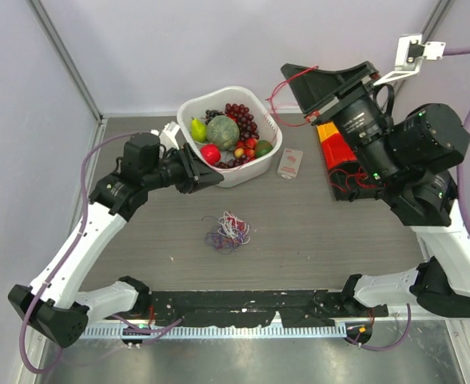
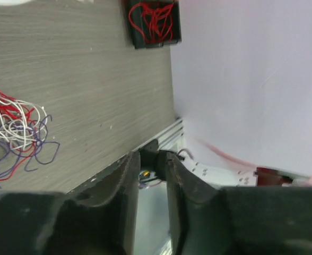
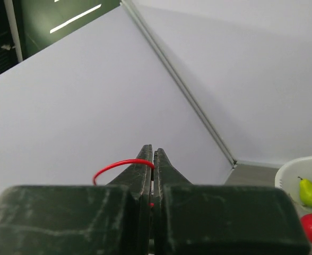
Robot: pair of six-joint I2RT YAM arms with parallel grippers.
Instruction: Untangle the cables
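Grey wood-grain table (image 1: pixel 315 240): cables (image 1: pixel 229 232) bunched mid-table, open room on every side.
Right claw (image 3: pixel 153 151): raised, pinched tight on red wire (image 3: pixel 119 164).
Left claw (image 2: pixel 152 158): narrow gap, empty, just beside basket (image 1: pixel 272 152).
Card (image 1: pixel 290 163): print too small to read.

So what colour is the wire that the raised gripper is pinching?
Red. The right wrist view shows the wire best, looping from the right gripper.

Grey wood-grain surface (image 1: pixel 315 240) fills middle. Pale lavender walls (image 1: pixel 179 48) at 9, 12 and 3 o'clock. Aluminium frame strut (image 1: pixel 65 56) in 11 o'clock corner, second strut (image 1: pixel 436 18) at 1. Perforated rail (image 1: pixel 243 329) along 6 o'clock edge. Light even, diffuse.
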